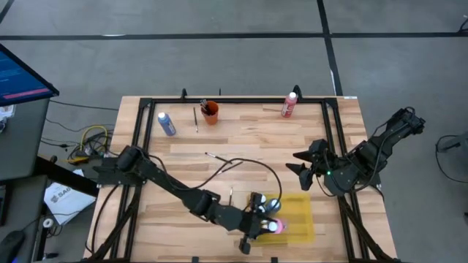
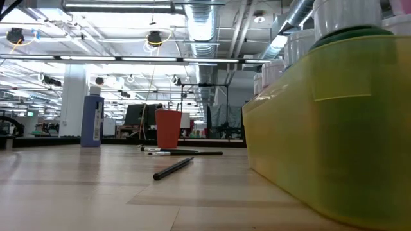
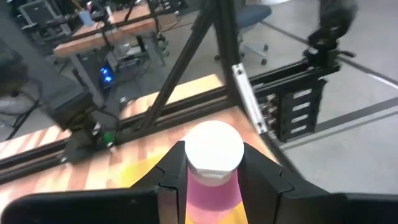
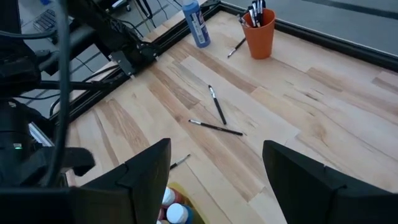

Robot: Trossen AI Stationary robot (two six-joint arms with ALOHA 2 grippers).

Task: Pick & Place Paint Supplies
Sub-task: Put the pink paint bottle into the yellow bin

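Note:
My left gripper reaches across the table's near side to the yellow tray and is shut on a pink paint bottle with a white cap. Other white-capped bottles stand in the tray. A blue bottle and a red bottle stand near the far edge. Thin dark paintbrushes lie flat on the wood. My right gripper hangs open above the table's right side, holding nothing. My left gripper pinches the pink bottle between its two fingers, on the upper body just below the white cap. The fingers come nearly level from the table's left. The bottle is tilted over the yellow tray; whether its bottom rests there is hidden.
An orange cup holding brushes stands at the far edge. Another brush lies just left of the tray. A black frame rail runs around the tabletop. Bare wood lies at the table's middle.

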